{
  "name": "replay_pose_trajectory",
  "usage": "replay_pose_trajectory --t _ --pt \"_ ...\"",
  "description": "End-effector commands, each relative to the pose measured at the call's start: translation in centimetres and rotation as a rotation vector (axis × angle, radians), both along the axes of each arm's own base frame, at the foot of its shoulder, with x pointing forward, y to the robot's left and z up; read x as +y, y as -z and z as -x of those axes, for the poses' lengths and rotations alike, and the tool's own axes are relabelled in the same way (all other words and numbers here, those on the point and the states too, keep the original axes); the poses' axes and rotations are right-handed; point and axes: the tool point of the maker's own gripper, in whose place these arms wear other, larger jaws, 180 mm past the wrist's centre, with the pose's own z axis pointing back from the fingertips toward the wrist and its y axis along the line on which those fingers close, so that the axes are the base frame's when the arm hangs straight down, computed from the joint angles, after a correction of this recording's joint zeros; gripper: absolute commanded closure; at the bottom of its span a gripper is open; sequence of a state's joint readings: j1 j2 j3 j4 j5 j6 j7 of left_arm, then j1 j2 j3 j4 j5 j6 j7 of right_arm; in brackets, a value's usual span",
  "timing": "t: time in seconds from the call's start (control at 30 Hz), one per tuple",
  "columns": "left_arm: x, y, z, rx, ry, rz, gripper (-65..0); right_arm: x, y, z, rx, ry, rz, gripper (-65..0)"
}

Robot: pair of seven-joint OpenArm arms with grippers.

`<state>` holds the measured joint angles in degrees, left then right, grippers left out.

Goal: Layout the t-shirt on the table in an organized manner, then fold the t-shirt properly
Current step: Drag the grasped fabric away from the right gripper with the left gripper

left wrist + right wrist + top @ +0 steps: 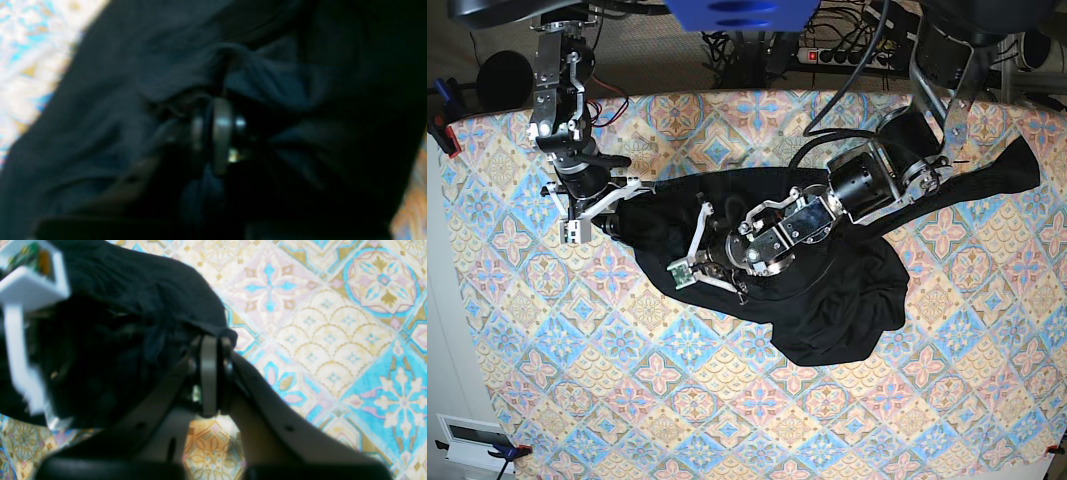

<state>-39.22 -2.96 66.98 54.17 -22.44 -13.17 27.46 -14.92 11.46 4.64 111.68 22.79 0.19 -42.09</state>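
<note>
Fabric fills most of what we see: the t-shirt (827,290), plain black and crumpled, lies across the upper middle of the table (517,330), its long axis running roughly side to side in the base view, with one end stretched toward the far right edge and a rounded bulge sagging toward the near side. We find the left gripper (218,128) buried low in the cloth near the garment's centre, its jaws drawn together and pinching a fold of the t-shirt. The right gripper (210,373) sits at the garment's other end, jaws likewise closed, nipping a thin edge of black cloth well above the patterned covering. We cannot make out collar, sleeves or hem; the heap hides which part is which. The left wrist view is blurred and dark, with only slivers of tablecloth at its corners. In the right wrist view, a white bracket (23,306) cuts across the shirt at left.
</note>
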Motion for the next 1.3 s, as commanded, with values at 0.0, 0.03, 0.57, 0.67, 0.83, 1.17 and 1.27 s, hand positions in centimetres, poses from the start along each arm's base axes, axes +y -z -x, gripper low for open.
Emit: replay_pose_trajectory --t 0.0,0.03,0.57,0.67,0.83,1.17,1.27 --pt "-0.6 -2.8 -2.7 -0.068 -0.031 0.045 0.0 -0.2 -1.3 -0.6 -0.049 -0.002 0.008 0.0" --pt "-0.4 -3.7 -3.7 -0.089 -0.058 0.063 0.0 -0.2 -1.2 -0.6 -0.048 -0.002 0.008 0.0" --pt "1.6 -18.8 -14.5 -0.349 -0.227 0.229 0.0 -0.1 -1.2 -0.6 -0.049 -0.005 0.007 0.0" --pt "3.2 -20.5 -15.8 -0.391 -0.249 0.22 0.0 -0.2 -1.3 -0.6 -0.049 -0.003 0.008 0.0" --pt "5.0 -22.1 -17.1 -0.434 -0.268 0.202 0.0 -0.2 -1.3 -0.7 -0.051 -0.004 0.006 0.0" --pt "8.6 -21.4 -18.0 -0.445 -0.306 0.15 0.0 0.1 -1.4 -0.7 -0.057 -0.009 0.004 0.0" --pt "8.5 -21.4 -18.0 -0.445 -0.305 0.151 0.0 0.0 -1.7 -1.1 -0.069 -0.007 0.002 -0.1"
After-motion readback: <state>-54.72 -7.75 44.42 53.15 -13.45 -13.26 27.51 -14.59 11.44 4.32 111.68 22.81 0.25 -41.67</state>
